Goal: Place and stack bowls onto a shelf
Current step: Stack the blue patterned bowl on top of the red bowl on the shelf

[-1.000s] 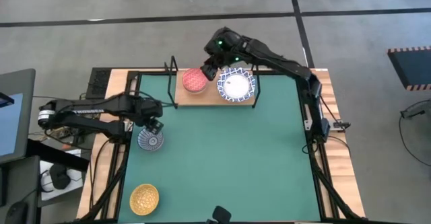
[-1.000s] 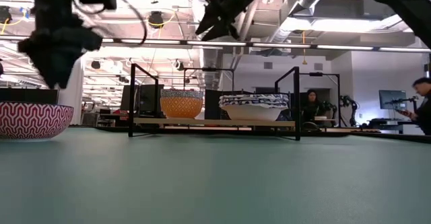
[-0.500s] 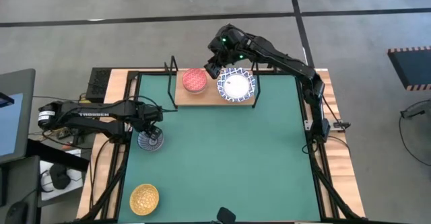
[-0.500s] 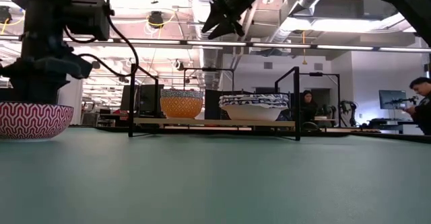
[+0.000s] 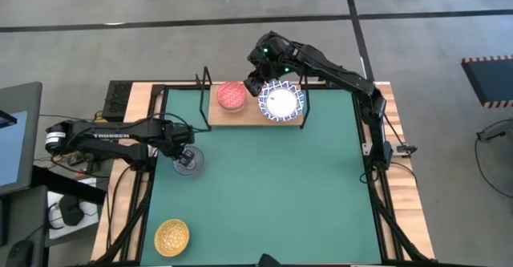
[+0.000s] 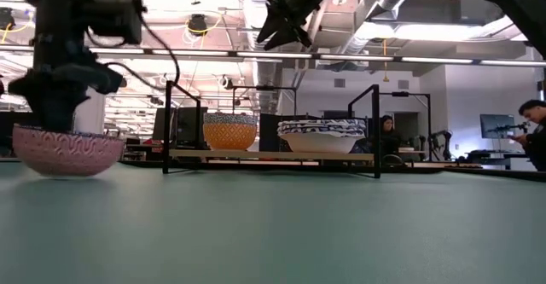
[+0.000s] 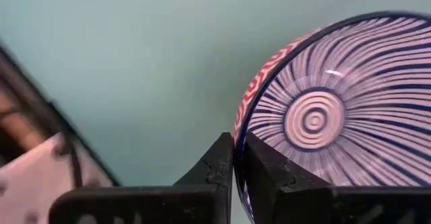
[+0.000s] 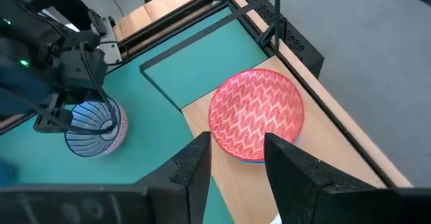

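My left gripper is shut on the grey-blue patterned bowl at the green mat's left side; the bowl also shows in the low view and the left wrist view. My right gripper is open and empty, high above the light-wood shelf, between the red bowl and the stack of white blue-rimmed bowls, which both stand on the board. The golden-yellow bowl rests on the mat near the front left corner. The light blue bowl is not in view. My left gripper pinches the bowl's rim on its left side, one finger inside the bowl and one outside. The fingers come from above, pointing down. The bowl stays upright, tipped a little; whether its foot is clear of the mat, I cannot tell.
The shelf's black wire frame posts rise at both ends of the board. The green mat lies open between the shelf and the near edge. A person stands in the room beyond the table.
My left gripper has gone down onto the patterned bowl's rim and taken hold of it. The bowl has shifted a short way right and toward the shelf.
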Robot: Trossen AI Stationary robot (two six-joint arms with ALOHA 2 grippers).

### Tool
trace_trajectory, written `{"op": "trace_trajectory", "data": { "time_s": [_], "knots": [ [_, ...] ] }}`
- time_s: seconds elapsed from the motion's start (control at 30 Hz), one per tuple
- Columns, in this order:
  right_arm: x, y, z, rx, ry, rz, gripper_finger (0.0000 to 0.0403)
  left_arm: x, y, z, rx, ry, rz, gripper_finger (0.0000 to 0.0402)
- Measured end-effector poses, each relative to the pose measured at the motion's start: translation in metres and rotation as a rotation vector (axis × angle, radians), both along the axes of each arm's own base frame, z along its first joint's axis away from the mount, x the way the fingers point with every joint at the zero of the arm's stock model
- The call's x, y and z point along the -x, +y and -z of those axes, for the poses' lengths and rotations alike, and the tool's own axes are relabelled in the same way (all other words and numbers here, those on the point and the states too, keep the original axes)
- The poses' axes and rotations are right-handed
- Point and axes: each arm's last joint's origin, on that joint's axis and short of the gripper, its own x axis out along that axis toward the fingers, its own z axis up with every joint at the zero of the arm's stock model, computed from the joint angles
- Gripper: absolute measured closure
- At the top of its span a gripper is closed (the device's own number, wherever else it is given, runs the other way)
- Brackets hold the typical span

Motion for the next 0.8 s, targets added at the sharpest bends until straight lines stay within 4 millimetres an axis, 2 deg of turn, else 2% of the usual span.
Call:
{"op": "trace_trajectory", "data": {
  "time_s": [0.1,0.2,0.43,0.57,0.7,0.8],
  "knots": [
    [-0.004,0.01,0.001,-0.015,0.009,-0.017,0.0249,-0.005,-0.001,-0.019,0.004,-0.025,0.017,0.0397],
    [-0.008,0.025,0.002,-0.024,0.028,-0.054,0.0253,-0.016,-0.001,-0.051,-0.042,-0.123,0.058,0.0397],
    [-0.024,0.067,0.001,-0.016,0.009,-0.155,0.024,-0.034,0.004,-0.12,-0.428,-0.274,0.201,0.04],
    [-0.033,0.087,-0.004,0.014,-0.052,-0.192,0.021,-0.044,0.008,-0.139,-0.575,-0.283,0.247,0.04],
    [-0.039,0.1,-0.007,0.095,-0.073,-0.174,0.017,-0.058,0.012,-0.146,-0.66,-0.26,0.275,0.0401],
    [-0.041,0.106,-0.006,0.158,-0.054,-0.15,0.0148,-0.073,0.016,-0.153,-0.759,-0.281,0.233,0.0401]
  ]
}}
